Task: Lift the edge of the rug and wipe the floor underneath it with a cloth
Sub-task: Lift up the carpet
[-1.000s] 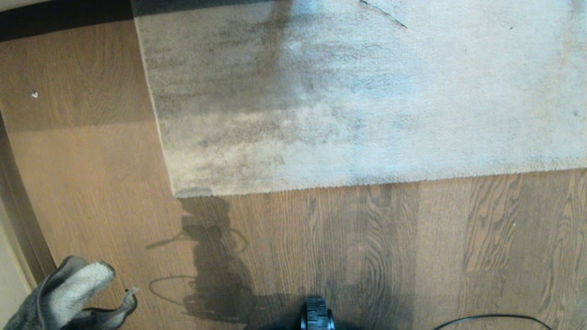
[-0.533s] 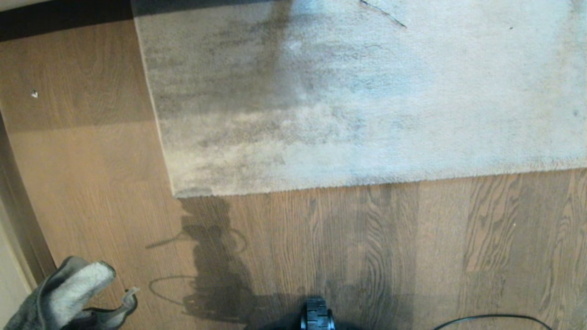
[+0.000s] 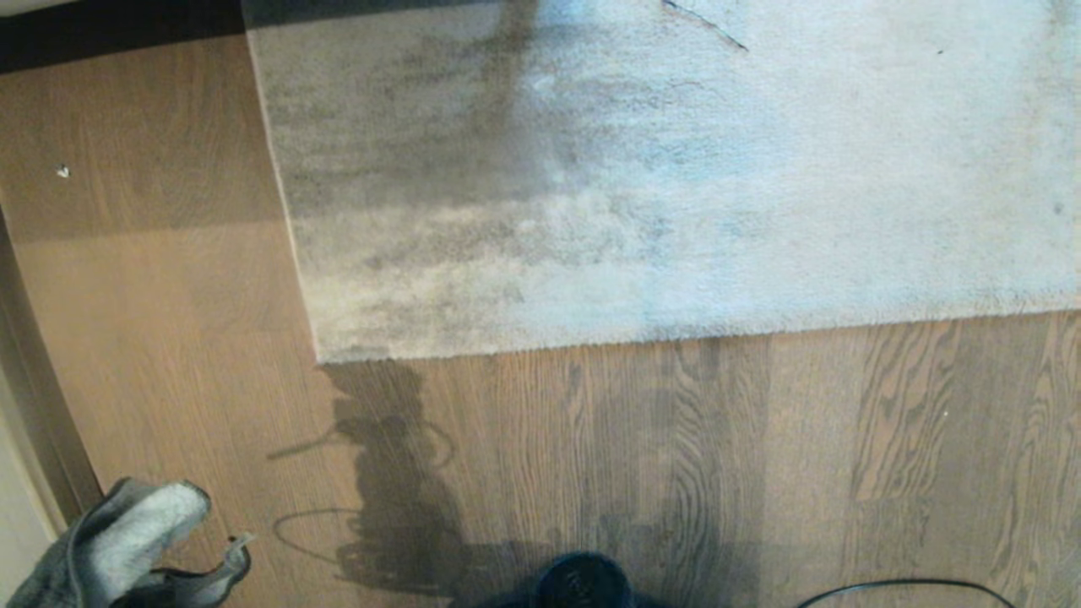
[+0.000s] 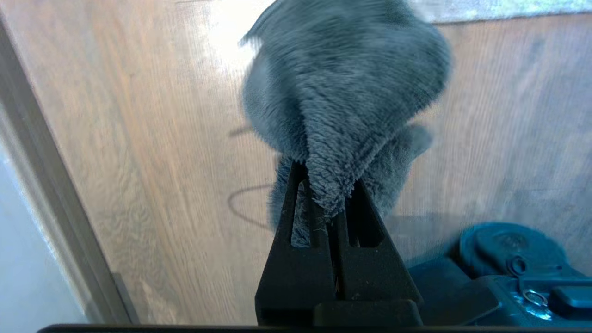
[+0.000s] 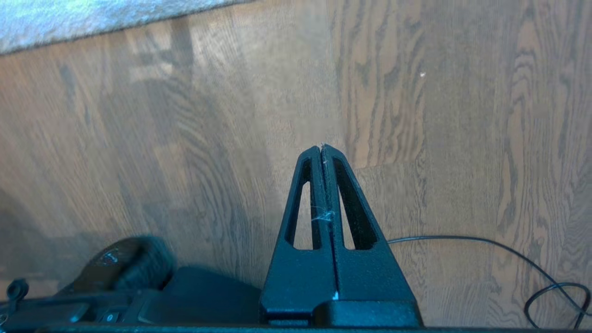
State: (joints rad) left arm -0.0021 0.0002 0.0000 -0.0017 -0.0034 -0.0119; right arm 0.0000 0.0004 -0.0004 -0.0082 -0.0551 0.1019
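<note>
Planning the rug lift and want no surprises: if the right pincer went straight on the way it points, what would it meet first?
Probably bare floor. The right pincer, shut and empty, points over open planks; the rug edge lies beyond and off to one side. Depth is unclear.

The left gripper (image 4: pixel 326 194) was clamped on a grey cloth (image 4: pixel 342 106), its black fingers pinching a fold that bunched up above them. The right gripper (image 5: pixel 322 150) hung empty, fingers pressed together, tips pointing at the floor (image 5: pixel 185 138)
</note>
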